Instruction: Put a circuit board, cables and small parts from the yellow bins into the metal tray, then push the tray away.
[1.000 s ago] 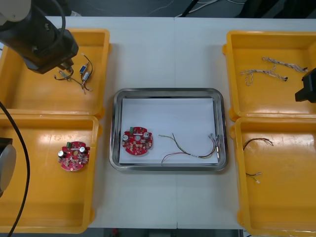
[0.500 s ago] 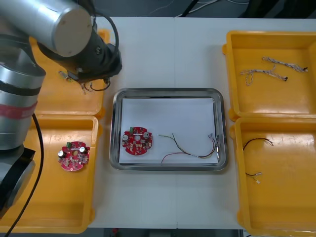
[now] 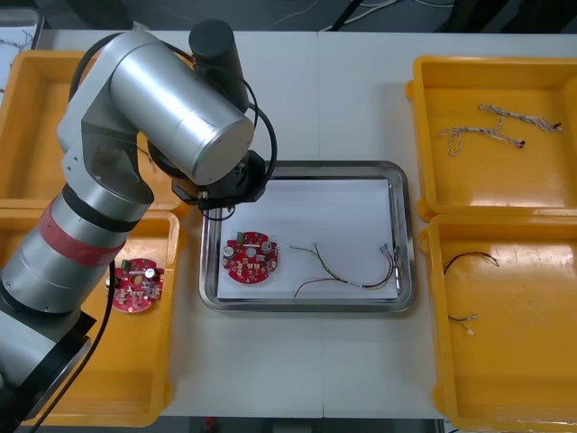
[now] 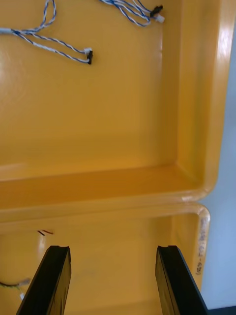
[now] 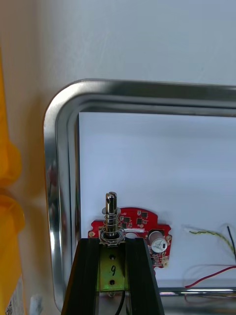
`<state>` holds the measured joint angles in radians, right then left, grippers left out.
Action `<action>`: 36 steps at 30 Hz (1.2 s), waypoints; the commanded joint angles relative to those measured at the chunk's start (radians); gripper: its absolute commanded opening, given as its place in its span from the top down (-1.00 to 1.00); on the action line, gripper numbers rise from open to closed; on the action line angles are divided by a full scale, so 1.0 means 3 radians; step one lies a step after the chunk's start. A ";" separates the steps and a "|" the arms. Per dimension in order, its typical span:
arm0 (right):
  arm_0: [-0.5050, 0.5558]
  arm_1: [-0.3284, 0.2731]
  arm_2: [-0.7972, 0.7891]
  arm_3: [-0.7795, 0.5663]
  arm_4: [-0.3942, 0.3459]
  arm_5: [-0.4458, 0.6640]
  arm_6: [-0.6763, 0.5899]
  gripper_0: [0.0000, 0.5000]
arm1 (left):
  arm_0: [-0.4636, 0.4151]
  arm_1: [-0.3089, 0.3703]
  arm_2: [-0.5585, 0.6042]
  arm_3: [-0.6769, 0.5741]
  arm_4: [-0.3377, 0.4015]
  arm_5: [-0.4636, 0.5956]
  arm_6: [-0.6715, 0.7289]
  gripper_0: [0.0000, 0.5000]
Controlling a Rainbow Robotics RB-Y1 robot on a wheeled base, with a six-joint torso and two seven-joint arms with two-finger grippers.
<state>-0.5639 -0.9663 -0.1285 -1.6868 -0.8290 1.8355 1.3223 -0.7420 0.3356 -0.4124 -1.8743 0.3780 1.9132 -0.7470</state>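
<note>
my left gripper (image 5: 112, 242), jaws clamped on a small metal part (image 5: 111, 209) marked "9", has moved from the far-left yellow bin (image 3: 27, 108) to over the metal tray (image 5: 59, 147), near its circuit board (image 5: 141, 218); my right gripper (image 4: 112, 250) holds its jaws apart.

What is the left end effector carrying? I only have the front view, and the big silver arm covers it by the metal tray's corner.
Observer: In the left wrist view, the left end effector is shut on a small shiny metal part whose stem sticks out past the fingers.
Operator: Is it over the tray?
Observer: It looks so. It sits inside the rounded corner of the shiny rectangular metal tray, with the round red circuit board just beyond the part.
Operator: And the other arm?
Observer: The right end effector is open above the wall between two yellow plastic bins. A twisted blue and white cable lies in the farther one.
</note>
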 commanded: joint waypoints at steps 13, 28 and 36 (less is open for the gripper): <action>-0.0897 -0.0026 0.0965 0.1005 0.0099 -0.0806 0.0163 -1.00 | -0.0007 -0.0147 -0.0093 0.0510 -0.0253 -0.0400 -0.0368 1.00; -0.1700 0.0506 0.1364 0.2115 0.0503 -0.1240 0.0342 -1.00 | -0.0017 -0.0204 -0.0088 0.0638 -0.0196 -0.0737 -0.0465 1.00; -0.1858 0.0741 0.1364 0.2524 0.0585 -0.1527 0.0956 -1.00 | -0.0017 -0.0204 -0.0088 0.0756 -0.0247 -0.0875 -0.0557 1.00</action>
<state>-1.0572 -0.7692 0.2740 -0.9553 -0.6597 1.4013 1.5501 -0.7312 0.2991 -0.4344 -1.6494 0.3122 1.6680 -0.8203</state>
